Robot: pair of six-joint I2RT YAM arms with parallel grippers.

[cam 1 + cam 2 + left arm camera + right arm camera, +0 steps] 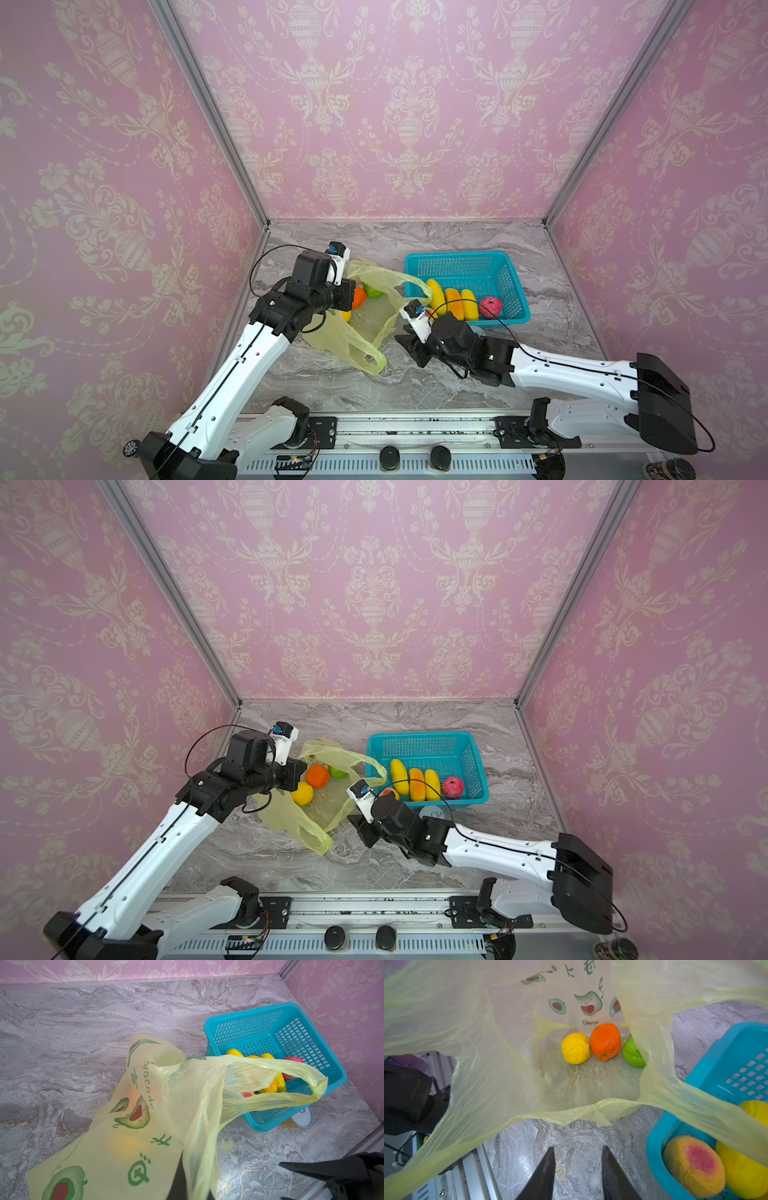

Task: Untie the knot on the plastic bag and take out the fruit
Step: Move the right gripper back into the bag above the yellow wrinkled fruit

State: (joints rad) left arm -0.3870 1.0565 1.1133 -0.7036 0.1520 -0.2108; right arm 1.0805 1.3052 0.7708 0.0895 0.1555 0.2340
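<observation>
The grey marbled worktop (332, 386) carries everything. On its left-middle part lies the plastic bag (365, 328), thin and yellow-green with green avocado prints, its mouth gaping toward the worktop's middle. One side of the bag is lifted off the surface. Its two handle loops hang apart, not twisted together: one loop (370, 766) reaches over the left rim of the basket, the other loop (316, 837) lies flat toward the near edge. The teal mesh basket (457, 255) stands right of the middle, nearer the back edge than the front. The left gripper (180, 1180) is above the bag's rear-left side with its fingers together, clamped on a fold of the film and holding it up. The right gripper (578, 1149) is well above the worktop's middle just outside the bag's mouth, its fingers apart with nothing between them. As for the fruit, inside the bag an orange (605, 1042) lies between a yellow round one (575, 1048) and a green one (632, 1055), the three side by side. In the basket three elongated yellow ones (454, 303) lie in a row, a pink-red one (490, 307) to their right, and a yellow-and-pink one (693, 1165) in the near-left corner. A white round lid (430, 812) shows just beside the basket's near wall.
</observation>
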